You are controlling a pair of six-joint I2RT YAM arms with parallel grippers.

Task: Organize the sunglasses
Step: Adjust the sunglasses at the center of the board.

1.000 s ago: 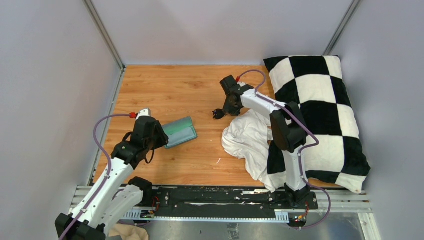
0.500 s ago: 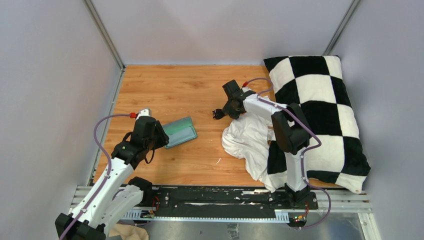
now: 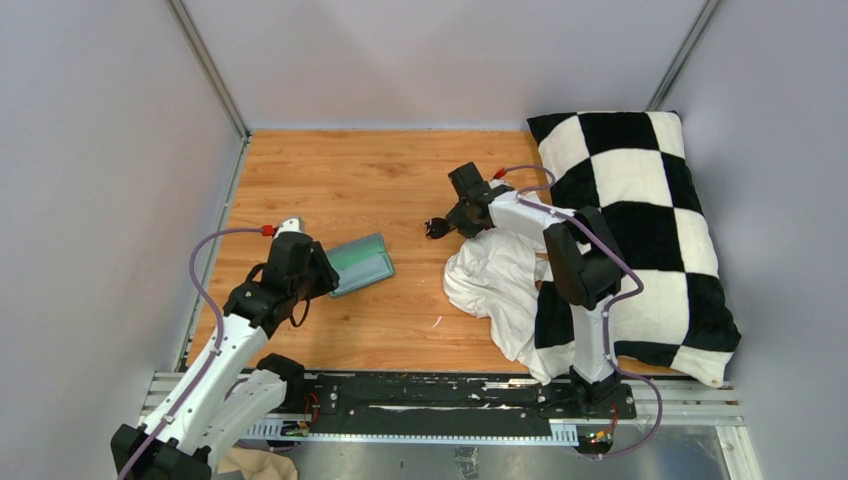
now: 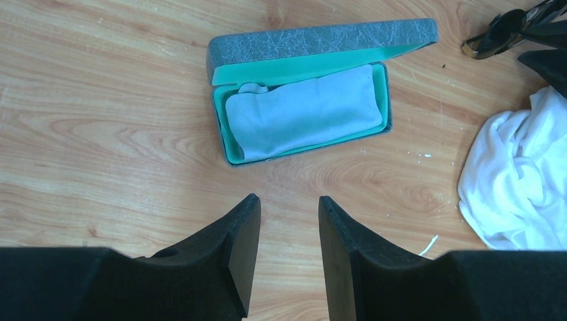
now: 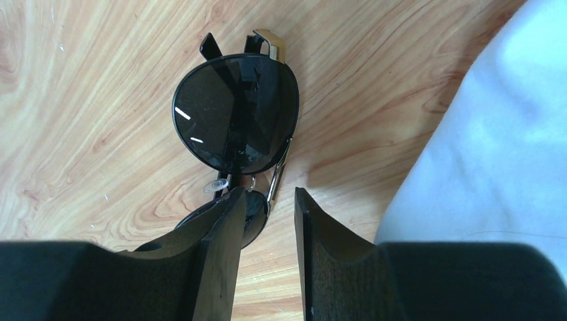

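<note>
The black sunglasses (image 3: 436, 228) lie on the wooden floor just left of the white cloth. In the right wrist view one dark round lens (image 5: 234, 114) lies ahead of the fingers, and the near lens is partly hidden under the left finger (image 5: 220, 234). My right gripper (image 5: 267, 192) hovers low over the sunglasses, open, with the edge of the near lens and wood in the gap between the jaws. The open grey-blue case (image 3: 360, 262) has a teal inside (image 4: 231, 124) and holds a pale cloth. My left gripper (image 4: 287, 198) stands open just short of the case, holding nothing.
A crumpled white cloth (image 3: 495, 280) lies right of the sunglasses, against a large black-and-white checked pillow (image 3: 640, 220) along the right wall. Grey walls close in the left, back and right sides. A small white scrap (image 3: 437, 321) lies on the wood.
My right wrist has shifted a little to the right and nearer while staying over the sunglasses. The sunglasses, the case and the left arm have not moved.
</note>
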